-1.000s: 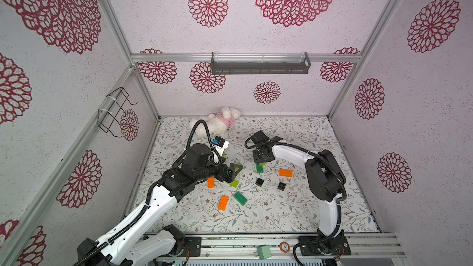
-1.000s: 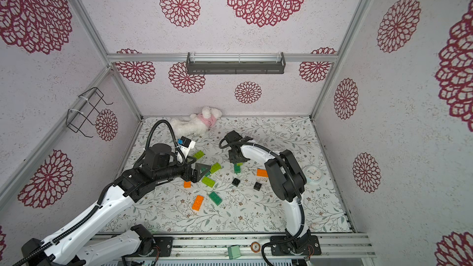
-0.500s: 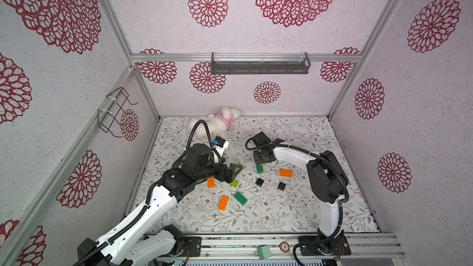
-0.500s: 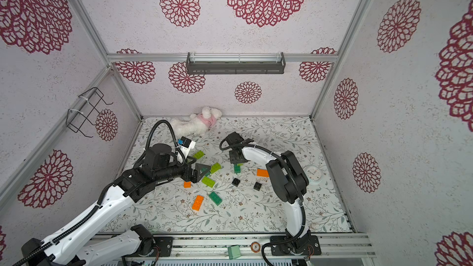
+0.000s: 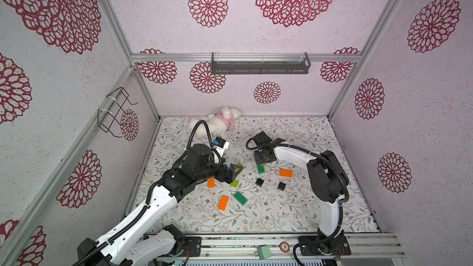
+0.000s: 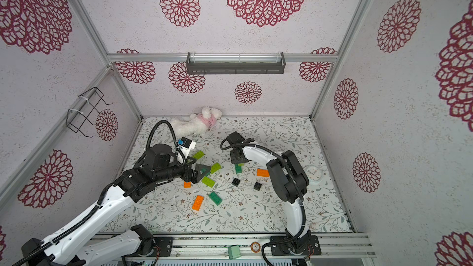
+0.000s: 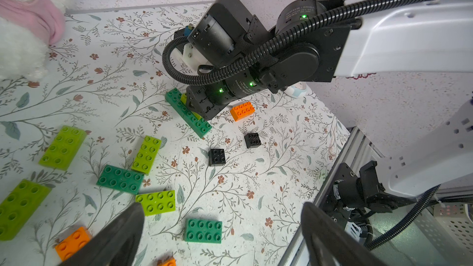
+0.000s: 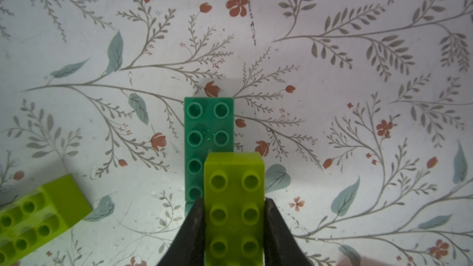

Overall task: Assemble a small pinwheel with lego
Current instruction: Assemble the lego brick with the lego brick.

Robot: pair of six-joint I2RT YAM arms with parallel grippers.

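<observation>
In the right wrist view my right gripper [image 8: 233,202] is shut on the long sides of a lime green lego brick [image 8: 234,175]. It holds that brick studs-up, overlapping one end of a long dark green brick [image 8: 208,126] that lies flat on the table. Both top views show this right of centre, with the right gripper [image 5: 262,162] over the dark green brick [image 5: 260,169]. My left gripper [image 7: 220,213] stands open and empty above loose lime [image 7: 156,202] and dark green [image 7: 203,230] bricks. Two black square bricks [image 5: 259,181] [image 5: 281,186] and an orange one [image 5: 285,172] lie nearby.
A white plush toy [image 5: 217,124] lies by the back wall. More loose bricks sit left of centre: orange [image 5: 223,202], dark green [image 5: 240,198], lime [image 7: 62,147]. A small white round object [image 6: 313,174] rests near the right wall. Walls close three sides; a metal rail [image 5: 256,246] runs along the front.
</observation>
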